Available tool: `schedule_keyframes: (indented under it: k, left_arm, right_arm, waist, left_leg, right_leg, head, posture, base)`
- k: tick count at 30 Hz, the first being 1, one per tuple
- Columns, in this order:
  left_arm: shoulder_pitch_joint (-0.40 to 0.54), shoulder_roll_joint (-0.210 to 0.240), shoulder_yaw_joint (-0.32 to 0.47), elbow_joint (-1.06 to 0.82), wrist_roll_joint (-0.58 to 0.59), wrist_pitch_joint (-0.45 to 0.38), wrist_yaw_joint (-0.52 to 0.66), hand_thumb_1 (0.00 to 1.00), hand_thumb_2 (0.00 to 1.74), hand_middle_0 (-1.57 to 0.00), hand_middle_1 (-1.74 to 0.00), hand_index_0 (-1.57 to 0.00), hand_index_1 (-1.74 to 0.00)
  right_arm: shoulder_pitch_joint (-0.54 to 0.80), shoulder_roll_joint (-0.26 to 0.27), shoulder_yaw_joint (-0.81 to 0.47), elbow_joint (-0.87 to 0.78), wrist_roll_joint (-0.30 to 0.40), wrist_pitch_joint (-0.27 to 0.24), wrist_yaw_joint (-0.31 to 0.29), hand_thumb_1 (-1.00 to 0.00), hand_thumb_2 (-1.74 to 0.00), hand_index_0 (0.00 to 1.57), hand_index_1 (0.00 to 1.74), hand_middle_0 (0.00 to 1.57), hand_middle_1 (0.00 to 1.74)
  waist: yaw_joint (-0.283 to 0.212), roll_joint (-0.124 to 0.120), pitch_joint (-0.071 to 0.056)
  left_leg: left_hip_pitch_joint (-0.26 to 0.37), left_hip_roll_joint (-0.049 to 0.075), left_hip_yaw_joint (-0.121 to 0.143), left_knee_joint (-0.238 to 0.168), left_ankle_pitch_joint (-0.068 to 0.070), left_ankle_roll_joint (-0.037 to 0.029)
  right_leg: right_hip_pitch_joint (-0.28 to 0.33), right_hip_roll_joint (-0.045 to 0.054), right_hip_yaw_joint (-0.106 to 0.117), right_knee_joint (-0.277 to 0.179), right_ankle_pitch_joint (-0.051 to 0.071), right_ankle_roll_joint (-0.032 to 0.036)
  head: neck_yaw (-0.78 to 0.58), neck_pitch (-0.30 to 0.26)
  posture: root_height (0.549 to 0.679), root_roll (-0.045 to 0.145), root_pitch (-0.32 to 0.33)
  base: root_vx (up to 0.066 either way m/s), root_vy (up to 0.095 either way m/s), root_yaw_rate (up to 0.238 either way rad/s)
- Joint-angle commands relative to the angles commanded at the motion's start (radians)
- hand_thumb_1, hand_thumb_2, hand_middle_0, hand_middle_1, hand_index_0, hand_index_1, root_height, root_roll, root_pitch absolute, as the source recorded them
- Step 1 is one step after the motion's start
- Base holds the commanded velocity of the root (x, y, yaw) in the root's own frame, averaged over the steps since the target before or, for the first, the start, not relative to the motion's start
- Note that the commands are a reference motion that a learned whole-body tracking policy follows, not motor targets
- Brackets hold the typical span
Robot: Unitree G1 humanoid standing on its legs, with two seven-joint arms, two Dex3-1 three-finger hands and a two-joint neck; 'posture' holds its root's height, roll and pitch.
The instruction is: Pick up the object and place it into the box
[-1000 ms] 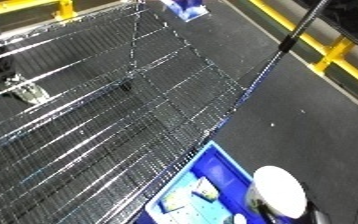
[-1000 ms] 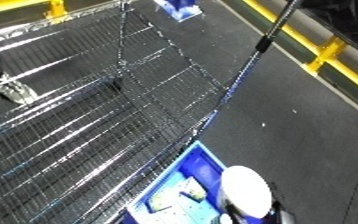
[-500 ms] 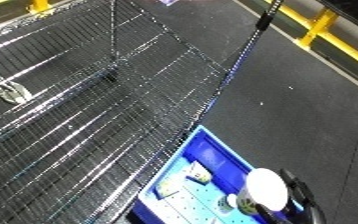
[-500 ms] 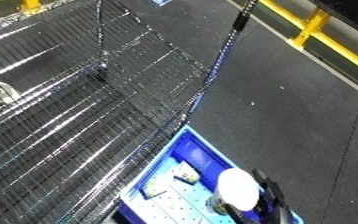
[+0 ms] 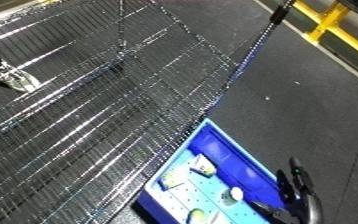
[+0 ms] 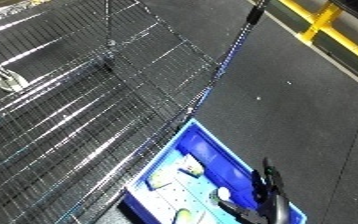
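Fingers (image 5: 297,172) of the right hand (image 5: 302,202) had spread empty, the white object gone, likely dropped into the near blue bin (image 5: 218,145).

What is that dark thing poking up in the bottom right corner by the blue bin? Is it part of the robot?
Yes, that is the robot's right hand: black, with slim, glossy fingers that catch pale highlights, next to the blue bin. A tiny green spot shows near one finger. Only the fingers and part of the hand show; the forearm is out of view, and the left hand does not appear at all.
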Motion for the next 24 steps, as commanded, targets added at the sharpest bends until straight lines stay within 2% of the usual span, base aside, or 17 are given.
schedule_keyframes:
  k: [6, 15, 24]
  left_arm:
    - [0.012, 0.001, 0.002, -0.008, -0.003, 0.005, -0.008, 1.0, 1.74, -1.57, -1.74, -1.57, -1.74]
    - [0.011, 0.0, 0.007, -0.023, 0.012, 0.02, 0.001, 1.0, 1.74, -1.57, -1.74, -1.57, -1.74]
    - [0.012, -0.002, 0.017, -0.021, 0.021, 0.031, 0.001, 1.0, 1.74, -1.57, -1.74, -1.57, -1.74]
  right_arm:
    - [0.009, 0.003, 0.02, -0.04, -0.044, 0.007, 0.025, 0.0, 0.0, 0.0, 0.0, 0.0, 0.0]
    - [-0.003, 0.015, 0.067, -0.157, -0.164, 0.035, 0.039, 0.0, 0.0, 0.0, 0.0, 0.0, 0.0]
    - [-0.04, 0.015, 0.118, -0.246, -0.264, 0.088, 0.087, 0.0, 0.0, 0.0, 0.0, 0.0, 0.0]
  waist:
    - [0.009, -0.003, -0.001]
    - [0.032, -0.025, -0.006]
    - [0.075, -0.055, -0.013]
  left_leg:
    - [0.007, 0.001, -0.006, -0.001, 0.006, -0.0008]
    - [0.009, 0.002, -0.023, 0.0, 0.011, -0.0002]
    - [0.008, 0.004, -0.049, -0.001, 0.017, -0.0013]
  right_leg:
    - [0.009, 0.0011, -0.003, 0.008, -0.005, -0.0038]
    - [0.023, 0.0038, -0.011, 0.02, -0.013, -0.0075]
    - [0.044, 0.0054, -0.024, 0.019, -0.02, -0.0119]
  head:
    - [-0.019, -0.01]
    - [-0.084, -0.041]
    - [-0.189, -0.095]
  posture:
    - [0.663, 0.083, 0.078]
    - [0.663, 0.081, 0.068]
    - [0.663, 0.077, 0.056]
  base:
    - [0.011, 0.001, 0.051]
    - [0.007, -0.025, 0.117]
    - [0.019, -0.036, 0.125]
